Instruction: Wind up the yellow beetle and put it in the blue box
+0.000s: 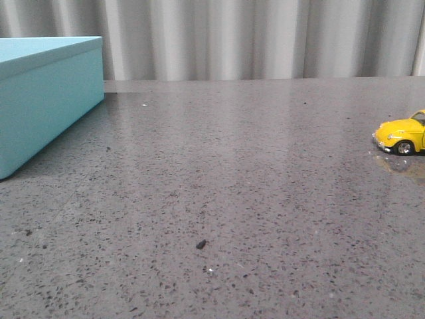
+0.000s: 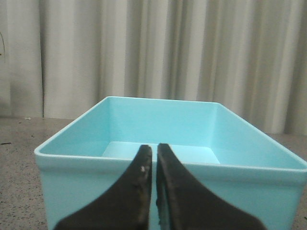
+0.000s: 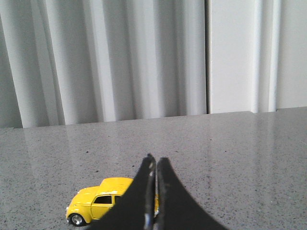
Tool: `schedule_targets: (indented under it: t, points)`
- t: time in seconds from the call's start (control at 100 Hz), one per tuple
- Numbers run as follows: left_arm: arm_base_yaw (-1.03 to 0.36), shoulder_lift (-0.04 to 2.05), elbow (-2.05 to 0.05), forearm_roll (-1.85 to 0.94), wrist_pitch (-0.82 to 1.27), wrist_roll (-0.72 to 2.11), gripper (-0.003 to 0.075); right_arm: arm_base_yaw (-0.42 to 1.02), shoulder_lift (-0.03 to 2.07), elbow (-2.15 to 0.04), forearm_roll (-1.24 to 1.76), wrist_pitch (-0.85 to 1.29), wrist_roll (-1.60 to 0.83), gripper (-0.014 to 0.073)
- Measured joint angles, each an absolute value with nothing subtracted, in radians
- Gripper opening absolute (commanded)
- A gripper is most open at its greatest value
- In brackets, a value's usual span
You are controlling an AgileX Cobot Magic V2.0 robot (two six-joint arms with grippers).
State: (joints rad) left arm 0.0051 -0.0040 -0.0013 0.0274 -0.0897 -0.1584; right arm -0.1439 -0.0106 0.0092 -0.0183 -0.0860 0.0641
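Note:
The yellow beetle (image 1: 402, 135) stands on its wheels at the right edge of the front view, its rear cut off by the frame. It also shows in the right wrist view (image 3: 97, 205), side-on, partly hidden behind the dark fingers. My right gripper (image 3: 156, 160) is shut and empty, above and in front of the car. The blue box (image 1: 41, 96) stands at the far left of the table. The left wrist view looks into the open, empty box (image 2: 168, 132). My left gripper (image 2: 154, 147) is shut and empty at its near rim. Neither gripper shows in the front view.
The grey speckled table (image 1: 219, 193) runs back to a pale pleated curtain (image 1: 265, 36). A small dark crumb (image 1: 200, 244) lies on the table in the front middle.

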Motion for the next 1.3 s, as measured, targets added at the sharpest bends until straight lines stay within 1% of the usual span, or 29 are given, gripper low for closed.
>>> schedule_targets:
  t: [0.22, 0.29, 0.39, 0.47, 0.61, 0.79, 0.87, 1.05, 1.3]
  points:
    - [0.005, -0.004, -0.006, 0.010, -0.090, -0.158, -0.0021, -0.144, -0.011, 0.003, -0.018, -0.061, 0.064, -0.0061]
    - [0.005, -0.004, -0.024, 0.009, -0.064, -0.158, -0.0021, -0.144, -0.011, -0.020, -0.018, -0.011, 0.064, -0.0061]
    - [0.005, -0.004, -0.076, 0.008, -0.009, -0.158, -0.0021, -0.144, -0.011, -0.084, -0.018, 0.113, 0.064, -0.0061]
    - [0.005, 0.006, -0.128, 0.014, 0.033, -0.158, -0.0021, -0.144, 0.023, -0.142, -0.018, 0.186, 0.064, -0.0061]
    - [0.005, 0.068, -0.197, 0.021, 0.084, -0.158, -0.0021, -0.144, 0.151, -0.257, -0.018, 0.271, 0.064, -0.0061]
    - [0.005, 0.144, -0.250, 0.023, 0.101, -0.158, -0.0021, -0.144, 0.395, -0.496, -0.036, 0.442, 0.050, -0.0061]
    - [0.005, 0.166, -0.269, 0.023, 0.101, -0.158, -0.0021, -0.144, 0.470, -0.570, -0.036, 0.455, 0.049, -0.0061]
    - [0.005, 0.179, -0.280, 0.023, 0.101, -0.158, -0.0021, -0.141, 0.578, -0.625, -0.028, 0.428, 0.049, -0.0061]
    - [0.005, 0.179, -0.280, 0.024, 0.101, -0.158, -0.0021, -0.078, 0.755, -0.762, -0.026, 0.544, 0.049, -0.0061]
